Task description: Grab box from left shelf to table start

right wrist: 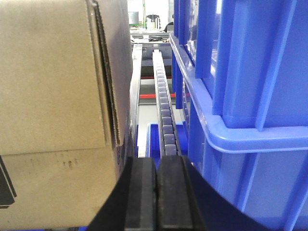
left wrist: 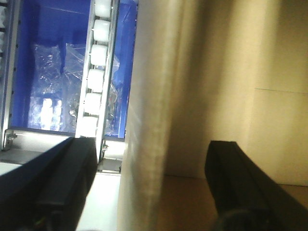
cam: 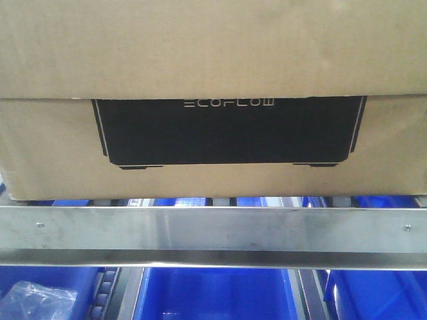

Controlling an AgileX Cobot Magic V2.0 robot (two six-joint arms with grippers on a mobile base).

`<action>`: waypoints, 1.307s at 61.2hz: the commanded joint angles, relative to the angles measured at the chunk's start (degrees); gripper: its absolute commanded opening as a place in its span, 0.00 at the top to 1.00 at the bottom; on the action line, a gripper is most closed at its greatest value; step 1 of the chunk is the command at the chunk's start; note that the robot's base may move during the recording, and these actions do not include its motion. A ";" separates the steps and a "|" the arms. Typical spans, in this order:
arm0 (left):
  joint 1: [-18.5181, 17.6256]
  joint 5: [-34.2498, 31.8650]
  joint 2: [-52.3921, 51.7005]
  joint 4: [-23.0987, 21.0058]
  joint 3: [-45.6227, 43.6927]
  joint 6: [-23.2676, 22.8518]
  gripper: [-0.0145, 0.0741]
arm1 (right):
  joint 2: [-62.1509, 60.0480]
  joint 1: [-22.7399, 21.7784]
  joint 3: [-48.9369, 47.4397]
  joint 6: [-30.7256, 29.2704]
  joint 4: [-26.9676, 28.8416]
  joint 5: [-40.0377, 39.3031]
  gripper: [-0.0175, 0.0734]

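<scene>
Blue plastic bins [cam: 207,293], brightly lit room [right wrist: 150,21] far behind

Left fingers [left wrist: 240,178] and right fingers [right wrist: 142,192] are flat, matte black bars.

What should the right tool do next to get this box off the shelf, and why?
Probably ease the right tool left against the box: it is shut in the gap between box and blue bin, apparently touching neither.

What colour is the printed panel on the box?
The panel is black; front view best.
</scene>
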 commanded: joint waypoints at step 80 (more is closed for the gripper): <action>-0.02 -1.57 -0.94 0.52 -2.03 -0.01 0.93 | -0.16 -0.22 -0.23 -0.53 -0.33 -5.21 0.79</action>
